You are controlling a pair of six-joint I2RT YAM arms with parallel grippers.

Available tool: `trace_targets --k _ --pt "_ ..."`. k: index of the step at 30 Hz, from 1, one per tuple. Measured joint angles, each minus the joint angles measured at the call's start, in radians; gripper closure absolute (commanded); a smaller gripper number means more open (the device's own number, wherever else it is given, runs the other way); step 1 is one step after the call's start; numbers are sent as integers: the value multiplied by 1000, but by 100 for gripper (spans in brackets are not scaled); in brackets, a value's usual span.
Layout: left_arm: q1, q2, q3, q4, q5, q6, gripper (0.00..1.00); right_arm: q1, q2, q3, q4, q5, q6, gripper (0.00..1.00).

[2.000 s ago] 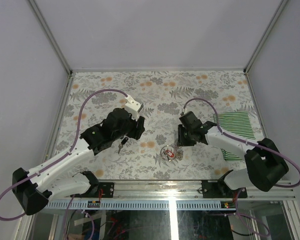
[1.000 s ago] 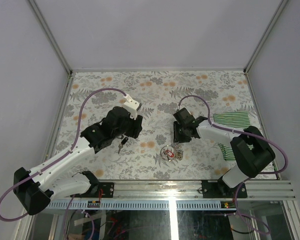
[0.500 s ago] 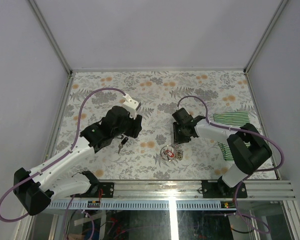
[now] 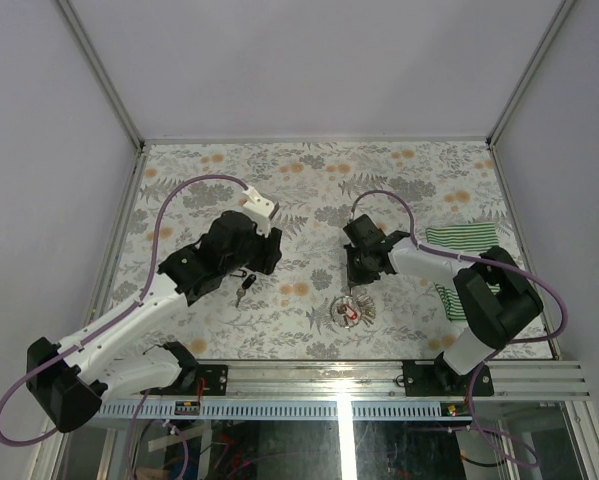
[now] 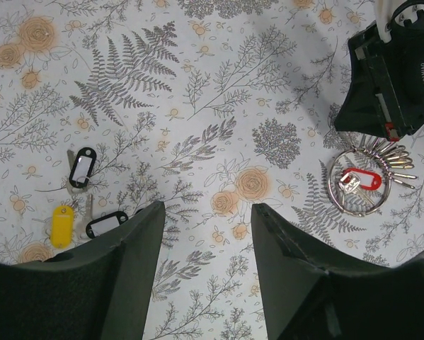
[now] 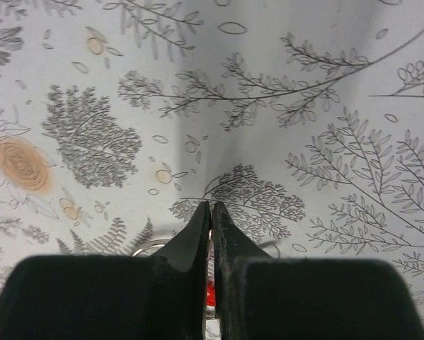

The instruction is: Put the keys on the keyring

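Note:
The keyring [image 4: 352, 311], a silver wire ring with a fan of small loops, lies on the floral table. A red-tagged key [image 5: 360, 178] lies inside it. My right gripper [image 4: 358, 277] stands at the ring's far edge. Its fingers [image 6: 197, 234] are closed to a thin slit, with wire and red showing through it. The ring's arc [image 6: 146, 247] shows on both sides. My left gripper [image 5: 208, 209] is open and empty above bare table. Left of it lie a yellow-tagged key [image 5: 61, 225] and two black-tagged keys [image 5: 82, 167], which also show in the top view [image 4: 242, 290].
A green-striped cloth [image 4: 466, 250] lies at the right, behind the right arm. Metal frame posts and white walls bound the table on three sides. The right gripper's black body [image 5: 392, 78] shows in the left wrist view just beyond the keyring.
The keyring has shifted slightly right and nearer and now lies flatter, with its loops fanned out. The right arm folded in over two seconds. The left arm barely moved.

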Motion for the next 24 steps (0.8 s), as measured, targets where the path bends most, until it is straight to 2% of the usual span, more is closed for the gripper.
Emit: trace_targets --k 5,14,24 --pt "10 -4 0 0 11 0 47 0 -48 -3 29 -39 -26 100" --pt "46 -61 0 8 55 -1 47 0 -265 -38 127 -137 -111 100" --pt "92 -154 -24 73 158 -10 45 0 -508 -204 291 -218 -192 100"
